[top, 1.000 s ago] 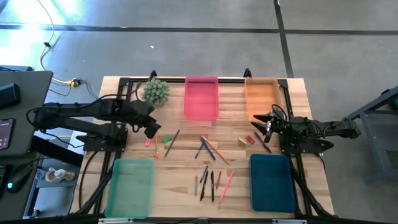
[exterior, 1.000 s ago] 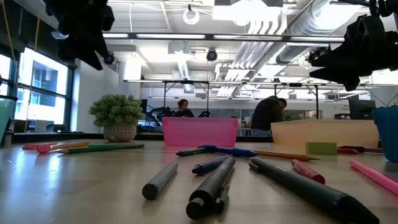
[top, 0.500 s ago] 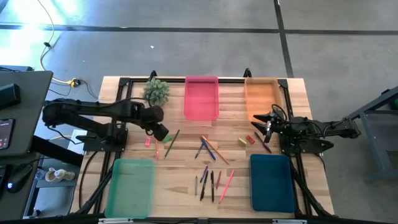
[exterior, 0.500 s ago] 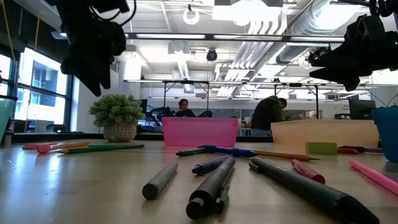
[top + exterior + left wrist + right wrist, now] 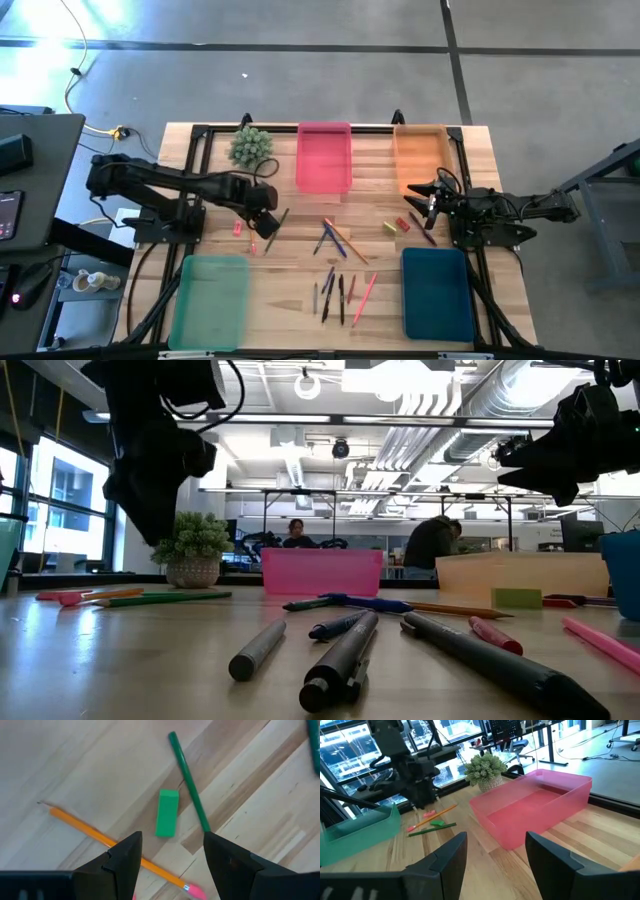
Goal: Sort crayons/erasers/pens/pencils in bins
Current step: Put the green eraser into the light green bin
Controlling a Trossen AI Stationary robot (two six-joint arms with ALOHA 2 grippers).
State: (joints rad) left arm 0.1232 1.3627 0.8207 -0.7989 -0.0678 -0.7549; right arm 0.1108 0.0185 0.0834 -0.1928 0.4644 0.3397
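My left gripper [image 5: 266, 218] hangs open and points down, above a green eraser [image 5: 167, 813]. That eraser lies flat on the table between a dark green pencil [image 5: 189, 782] and an orange pencil [image 5: 100, 835]. A pink eraser [image 5: 237, 228] lies just left of them. The fingers stand clear above the eraser and touch nothing. My right gripper [image 5: 424, 203] waits open at the table's right side, level, near the orange bin [image 5: 420, 155]. The pink bin [image 5: 324, 157], light green bin [image 5: 210, 300] and teal bin [image 5: 437, 292] stand around the table.
Several pens and pencils [image 5: 340, 290] lie scattered in the table's middle. A yellow-green eraser [image 5: 390, 228] and a red one [image 5: 403, 224] lie near my right gripper. A small potted plant [image 5: 250, 146] stands at the far left, beside the pink bin. People sit in the room beyond.
My left gripper has come down and moved toward the table's right, over the green eraser and the pencils, and has tipped to point more steeply down. It has stayed open. Nothing on the table has moved.
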